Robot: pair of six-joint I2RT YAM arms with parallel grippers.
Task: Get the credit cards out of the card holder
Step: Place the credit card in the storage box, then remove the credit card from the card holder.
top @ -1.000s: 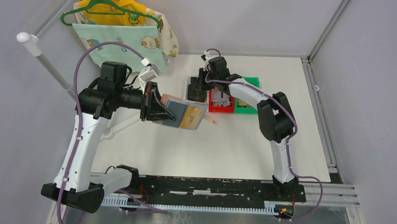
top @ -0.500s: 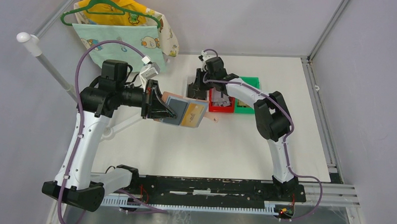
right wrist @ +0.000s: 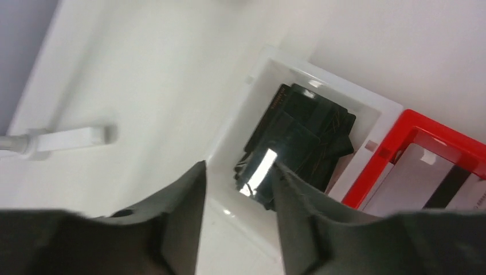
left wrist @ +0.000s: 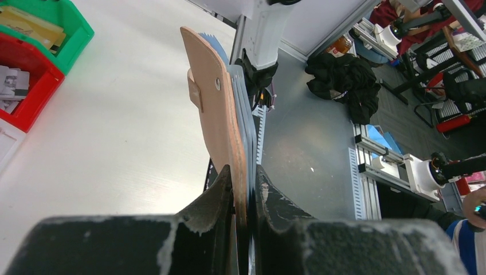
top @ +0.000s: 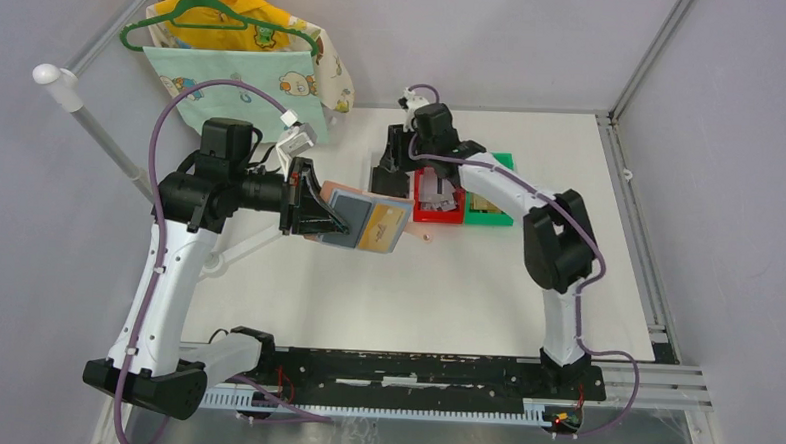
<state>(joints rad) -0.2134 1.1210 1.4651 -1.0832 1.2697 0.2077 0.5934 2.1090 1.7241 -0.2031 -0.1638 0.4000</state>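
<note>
Left gripper: pinched narrow on the card holder, held open above the table.
Right gripper: half-parted, empty, over the white tray's black item.
Relation: holder lies near, toward the left arm; its long axis runs left to right.
Credit cards: in the red bin.
Change: right jaws, shut 1 second ago, now parted.

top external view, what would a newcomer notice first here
The card holder, held open above the middle of the table by the left gripper, draws the eye first. Next comes the right gripper, jaws apart over a white bin holding a black item at the far side, beside a red tray. Bright patterned clothes hang at the far left corner.
</note>
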